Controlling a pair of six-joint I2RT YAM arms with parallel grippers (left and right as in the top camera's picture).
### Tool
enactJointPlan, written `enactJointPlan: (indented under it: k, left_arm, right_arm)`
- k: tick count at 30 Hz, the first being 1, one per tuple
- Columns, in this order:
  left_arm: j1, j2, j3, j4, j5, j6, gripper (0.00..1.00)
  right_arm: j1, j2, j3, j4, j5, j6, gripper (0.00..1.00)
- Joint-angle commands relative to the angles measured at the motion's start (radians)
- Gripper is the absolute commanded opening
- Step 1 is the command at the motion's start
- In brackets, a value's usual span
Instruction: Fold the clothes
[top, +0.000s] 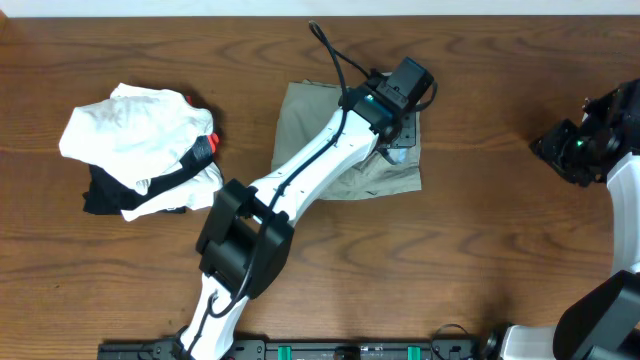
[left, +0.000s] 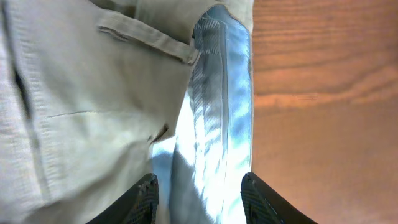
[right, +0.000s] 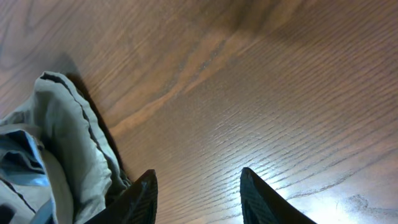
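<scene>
The khaki shorts (top: 312, 118) lie folded into a rough rectangle at the table's middle. My left arm reaches across them, and my left gripper (top: 400, 135) is at their right edge. In the left wrist view the left gripper (left: 199, 193) is open, its fingers on either side of the pale blue inner waistband (left: 217, 93), beside khaki cloth with a belt loop (left: 93, 93). My right gripper (top: 560, 150) is far right, off the shorts. In the right wrist view the right gripper (right: 198, 186) is open and empty over bare wood, with the shorts' edge (right: 62, 124) to the left.
A pile of white and black garments (top: 140, 140) with a red bit (top: 205, 145) lies at the left of the wooden table (top: 480, 230). A black cable (top: 335, 60) runs from the left wrist toward the back edge.
</scene>
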Motion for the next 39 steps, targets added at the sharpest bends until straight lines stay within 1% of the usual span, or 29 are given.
enactJointPlan:
  k: [1, 4, 6, 7, 8, 10, 11, 12, 13, 14, 15, 17, 19, 21, 23, 27, 29, 31, 34, 36, 38, 39]
  left_arm:
    - [0.016, -0.151, 0.010, -0.043, -0.018, 0.126, 0.46]
    - [0.041, -0.216, 0.010, -0.140, -0.140, 0.137, 0.46]
    - [0.079, -0.243, 0.010, -0.211, -0.204, 0.141, 0.46]
    - [0.109, -0.249, 0.010, -0.249, -0.212, 0.145, 0.45]
    - [0.130, -0.249, 0.010, -0.270, -0.211, 0.146, 0.38]
    - [0.191, -0.243, 0.002, -0.323, -0.206, 0.148, 0.28]
    - [0.216, -0.239, -0.006, -0.337, -0.202, 0.148, 0.24]
    - [0.247, -0.234, -0.021, -0.345, -0.188, 0.148, 0.22]
    - [0.276, -0.228, -0.039, -0.346, -0.163, 0.148, 0.19]
    - [0.300, -0.222, -0.053, -0.346, -0.134, 0.152, 0.18]
    - [0.321, -0.213, -0.067, -0.341, -0.100, 0.168, 0.15]
    - [0.360, -0.188, -0.095, -0.324, -0.021, 0.214, 0.14]
    - [0.379, -0.164, -0.118, -0.308, 0.008, 0.229, 0.14]
    - [0.388, -0.133, -0.138, -0.300, 0.015, 0.238, 0.13]
    - [0.389, -0.097, -0.152, -0.297, 0.016, 0.238, 0.13]
    - [0.384, -0.028, -0.182, -0.292, 0.016, 0.238, 0.13]
    - [0.383, 0.005, -0.194, -0.293, 0.016, 0.238, 0.14]
    - [0.383, 0.032, -0.197, -0.295, 0.016, 0.238, 0.14]
    - [0.382, 0.059, -0.199, -0.294, 0.016, 0.242, 0.13]
    - [0.382, 0.070, -0.199, -0.294, 0.016, 0.242, 0.14]
    - [0.382, 0.072, -0.199, -0.293, 0.016, 0.242, 0.14]
    - [0.382, 0.072, -0.199, -0.294, 0.016, 0.242, 0.13]
  right_arm:
    - [0.019, -0.013, 0.000, 0.001, 0.002, -0.007, 0.43]
    - [0.052, -0.013, 0.000, 0.030, -0.066, -0.089, 0.43]
    - [0.090, -0.013, 0.000, 0.076, -0.210, -0.189, 0.42]
    - [0.117, -0.013, 0.000, 0.103, -0.300, -0.236, 0.41]
    - [0.142, -0.013, 0.000, 0.122, -0.366, -0.263, 0.39]
    - [0.207, -0.013, 0.000, 0.164, -0.439, -0.272, 0.31]
    - [0.248, -0.013, 0.000, 0.185, -0.444, -0.272, 0.25]
    - [0.292, -0.010, 0.000, 0.210, -0.443, -0.272, 0.23]
    - [0.345, -0.005, 0.000, 0.240, -0.443, -0.272, 0.25]
    - [0.378, 0.002, 0.000, 0.261, -0.443, -0.272, 0.25]
    - [0.424, 0.014, 0.000, 0.294, -0.444, -0.270, 0.27]
    - [0.523, 0.053, 0.000, 0.372, -0.443, -0.267, 0.27]
    - [0.591, 0.097, 0.000, 0.430, -0.443, -0.258, 0.27]
    - [0.653, 0.157, 0.000, 0.473, -0.407, -0.227, 0.25]
    - [0.699, 0.230, 0.000, 0.471, -0.312, -0.178, 0.19]
    - [0.721, 0.323, 0.000, 0.373, -0.227, -0.155, 0.11]
    - [0.716, 0.335, 0.000, 0.269, -0.086, -0.154, 0.07]
    - [0.708, 0.327, 0.000, 0.185, 0.098, -0.138, 0.06]
    - [0.694, 0.302, 0.000, 0.120, 0.307, -0.136, 0.07]
    - [0.685, 0.274, 0.002, 0.121, 0.314, -0.146, 0.07]
    - [0.675, 0.232, 0.006, 0.154, 0.206, -0.185, 0.06]
    - [0.670, 0.205, 0.006, 0.189, 0.120, -0.211, 0.07]
